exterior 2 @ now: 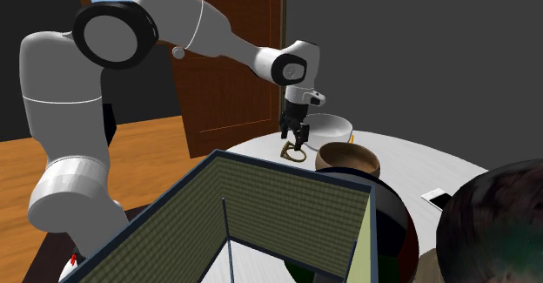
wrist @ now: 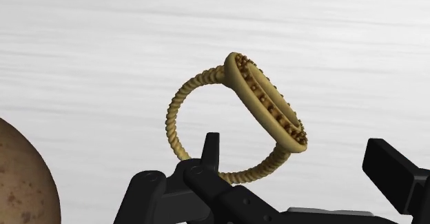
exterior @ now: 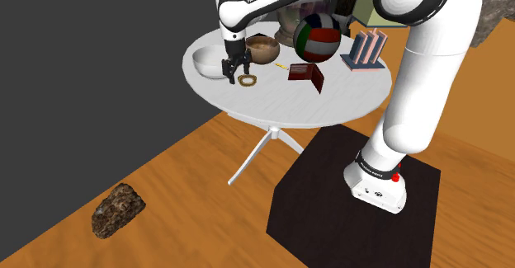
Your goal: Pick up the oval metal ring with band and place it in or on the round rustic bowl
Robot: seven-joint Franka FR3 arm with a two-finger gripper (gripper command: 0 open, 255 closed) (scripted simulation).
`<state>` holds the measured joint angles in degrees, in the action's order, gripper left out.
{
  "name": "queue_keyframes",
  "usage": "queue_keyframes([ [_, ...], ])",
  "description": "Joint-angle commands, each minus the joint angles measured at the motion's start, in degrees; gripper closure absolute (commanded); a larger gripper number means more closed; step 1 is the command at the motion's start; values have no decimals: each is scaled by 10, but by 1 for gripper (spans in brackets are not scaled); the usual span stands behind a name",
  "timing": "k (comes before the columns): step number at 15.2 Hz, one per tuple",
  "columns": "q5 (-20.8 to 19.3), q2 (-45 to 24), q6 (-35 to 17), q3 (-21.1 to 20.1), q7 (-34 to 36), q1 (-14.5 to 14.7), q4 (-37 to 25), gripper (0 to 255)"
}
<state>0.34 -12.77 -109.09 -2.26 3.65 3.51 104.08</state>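
**Gold ring lies on the table under the open gripper**

The gold oval ring with a twisted rope band (wrist: 270, 111) is all one yellow-gold colour; its top is a long oval with tiny beads all round the edge; the band looks like a little twisted rope. In the wrist view you can look right through the loop of the band, and the oval top shows from its side. The ring lies on the round white table (exterior: 272, 103), near the round brown speckled bowl (exterior: 262, 49) and not in it; a plain white bowl (exterior: 210, 60) stands next to the brown one.

The black two-finger gripper (exterior: 233, 70) hangs just over the ring; its fingers are spread wide apart; one finger (wrist: 210, 150) is close by the band and the other is well off it; they pinch nothing.

The white arm (exterior: 413, 85) has the words "FRANKA EMIKA" in dark letters near its wrist; a small dark band low on the arm has marks too tiny to read.
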Motion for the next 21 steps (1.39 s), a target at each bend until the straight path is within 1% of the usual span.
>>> queue_keyframes([
  [1, 0, 0, -2, 0, 0, 0, 2, 0],
  [6, 0, 0, -2, 0, 0, 0, 2, 0],
  [7, 0, 0, -2, 0, 0, 0, 2, 255],
  [16, 0, 0, -2, 0, 0, 0, 2, 255],
  [21, 0, 11, 33, 0, 0, 0, -23, 255],
])
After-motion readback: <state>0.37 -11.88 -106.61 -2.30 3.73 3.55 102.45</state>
